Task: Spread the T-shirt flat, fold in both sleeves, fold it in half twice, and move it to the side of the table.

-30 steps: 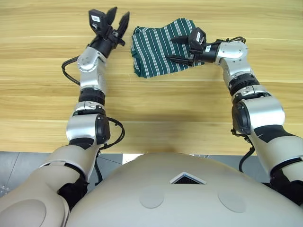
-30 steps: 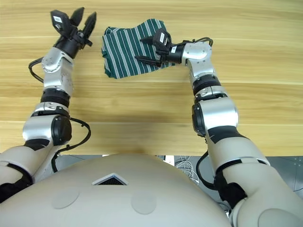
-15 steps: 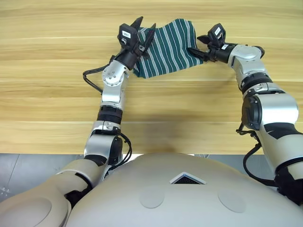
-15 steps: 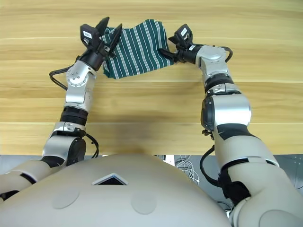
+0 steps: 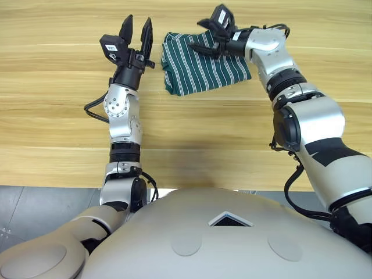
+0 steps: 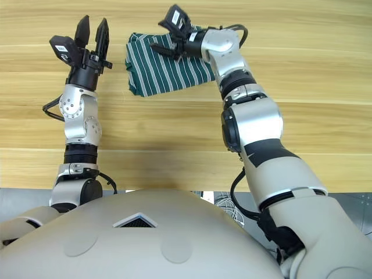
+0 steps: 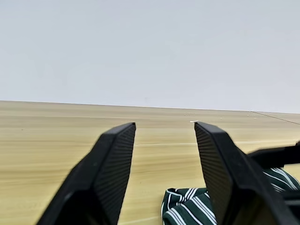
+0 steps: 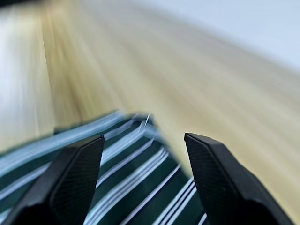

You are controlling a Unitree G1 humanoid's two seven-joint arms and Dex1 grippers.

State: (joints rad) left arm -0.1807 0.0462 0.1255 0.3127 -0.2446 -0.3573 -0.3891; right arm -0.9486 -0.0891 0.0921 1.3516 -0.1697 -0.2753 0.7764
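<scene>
Pulled back leftward, the left gripper (image 5: 137, 23) is held beside the folded dark-green white-striped T-shirt (image 5: 197, 67) on the pale wooden surface (image 5: 58, 87), fingers spread and empty like those of the right gripper (image 5: 204, 36) over its far edge — light, limp layers, probably best pinched together at a fold.

1. T-shirt (image 5: 203, 64): dark green, thin white stripes in pairs.
2. Worktop (image 5: 186, 133): light yellow-tan wood grain, long plank bands.
3. Left gripper (image 5: 136, 32): black, ribbed texture on jaws.
4. Right gripper (image 5: 208, 36): black.
</scene>
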